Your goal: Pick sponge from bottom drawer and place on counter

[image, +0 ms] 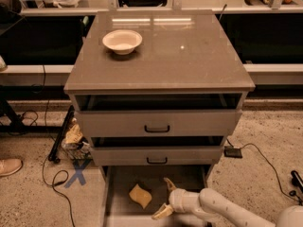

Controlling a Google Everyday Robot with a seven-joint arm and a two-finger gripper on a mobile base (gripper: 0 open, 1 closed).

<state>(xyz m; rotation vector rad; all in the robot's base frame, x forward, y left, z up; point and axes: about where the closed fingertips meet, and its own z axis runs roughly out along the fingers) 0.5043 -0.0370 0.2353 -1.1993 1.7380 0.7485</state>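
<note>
Gripper: the gripper (164, 198) sits inside the bottom drawer (118, 178), low at its front right, with its tips facing left toward the sponge.
Fingers: the two tan fingers (169, 183) are spread wide apart, one toward the back of the drawer and one toward the front; nothing is held between them.
Arm: the white arm (222, 208) comes in from the lower right corner, over the drawer's right side.
Sponge: the sponge (140, 196) lies flat on the drawer floor just left of the gripper, near the open fingers but apart from them.
Sponge heading: it sits like a diamond, one corner toward the back left and one toward the front right; its long axis runs along that diagonal, and the right edge curls up slightly.
Bottom drawer: pulled out well beyond the two above it, its grey floor open to view.
Upper drawers: the top drawer (157, 123) and the middle drawer (156, 155) each stand slightly ajar, each with a black handle.
Counter: the counter (189, 56) is glossy, with a cream bowl (122, 40) near its back left.
Floor: a blue tape cross (78, 176) and black cables (52, 174) lie left of the cabinet; a small black box (233, 151) lies to its right.
</note>
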